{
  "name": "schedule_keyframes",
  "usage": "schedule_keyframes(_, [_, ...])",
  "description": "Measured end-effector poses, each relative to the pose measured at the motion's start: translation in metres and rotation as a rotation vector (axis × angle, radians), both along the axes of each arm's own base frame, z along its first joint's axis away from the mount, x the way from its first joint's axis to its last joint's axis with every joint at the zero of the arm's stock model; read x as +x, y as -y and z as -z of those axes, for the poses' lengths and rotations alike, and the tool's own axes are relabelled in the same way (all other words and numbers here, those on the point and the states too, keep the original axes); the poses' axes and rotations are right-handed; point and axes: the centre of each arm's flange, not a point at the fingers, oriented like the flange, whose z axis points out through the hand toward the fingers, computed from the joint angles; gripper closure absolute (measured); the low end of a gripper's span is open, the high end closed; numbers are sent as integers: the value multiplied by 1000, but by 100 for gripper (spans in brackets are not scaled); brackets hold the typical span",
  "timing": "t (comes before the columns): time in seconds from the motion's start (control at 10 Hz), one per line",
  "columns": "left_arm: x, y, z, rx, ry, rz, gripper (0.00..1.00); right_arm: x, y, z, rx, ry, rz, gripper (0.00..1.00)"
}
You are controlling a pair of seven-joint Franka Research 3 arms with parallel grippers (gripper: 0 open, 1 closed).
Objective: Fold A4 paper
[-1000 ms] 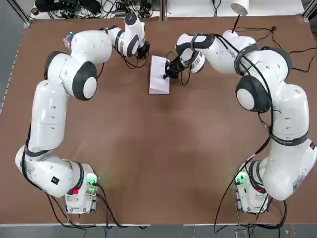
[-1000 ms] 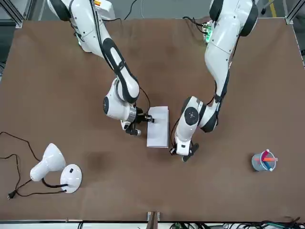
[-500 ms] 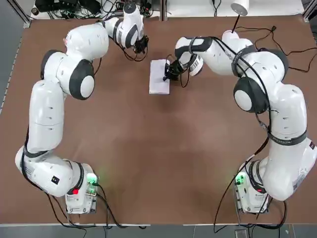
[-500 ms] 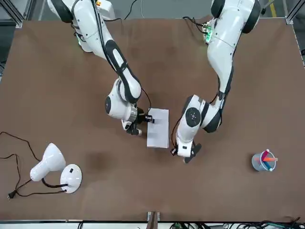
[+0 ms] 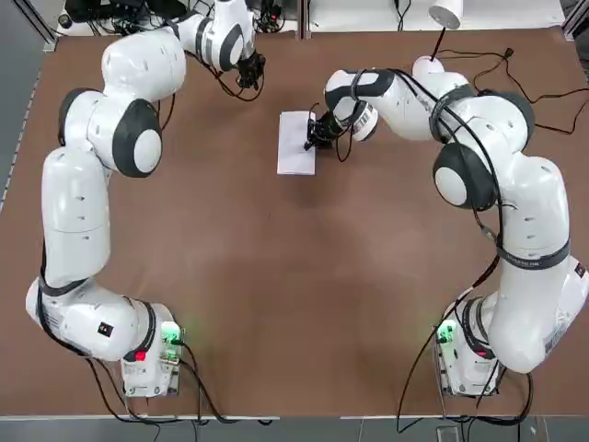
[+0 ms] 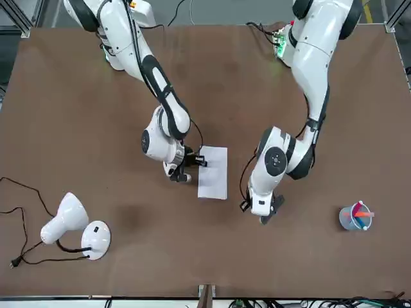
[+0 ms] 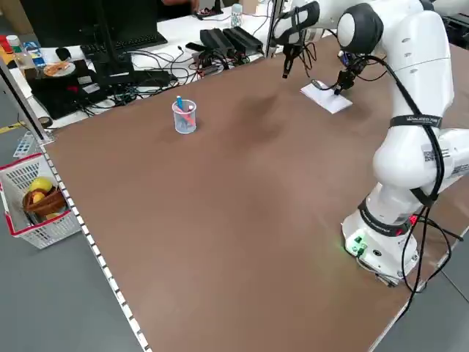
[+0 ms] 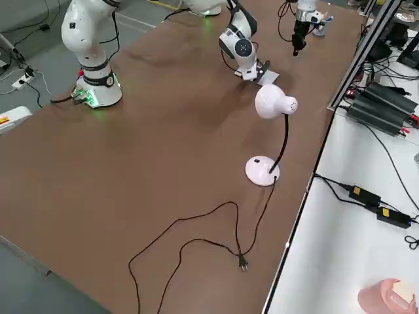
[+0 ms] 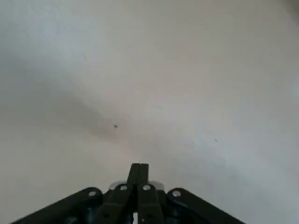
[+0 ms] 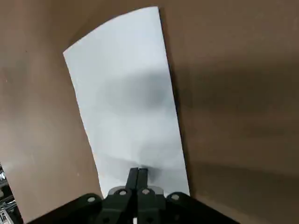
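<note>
Paper (image 5: 294,147) between both tools

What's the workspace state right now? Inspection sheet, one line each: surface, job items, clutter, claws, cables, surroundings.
Surface: brown tabletop, no spill or damage seen
Job items: white paper, narrow rectangle lying on the tabletop
Clutter: white lamp and a cup of pens
Claws: right claw shut, at the paper's edge; left claw shut, off the paper, on its left-arm side
Cables: lamp cord loops over the tabletop, plug lying loose; black cables run along both arms
Surroundings: side table with adapters; basket on the floor
</note>
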Motion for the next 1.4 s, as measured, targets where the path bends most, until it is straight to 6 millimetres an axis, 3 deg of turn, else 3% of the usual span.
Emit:
schedule_keyframes(0.5, [22, -50, -34, -29, 19, -70, 99, -5, -7, 0, 2, -1, -13, 99])
schedule_keyframes(1.0, [32, -94, -86, -31, 17, -128, 99, -7, -4, 5, -5, -10, -13, 99])
schedule_keyframes(1.4, [42, -143, -110, -39, 25, -142, 99, -16, -4, 11, -14, -26, -20, 99])
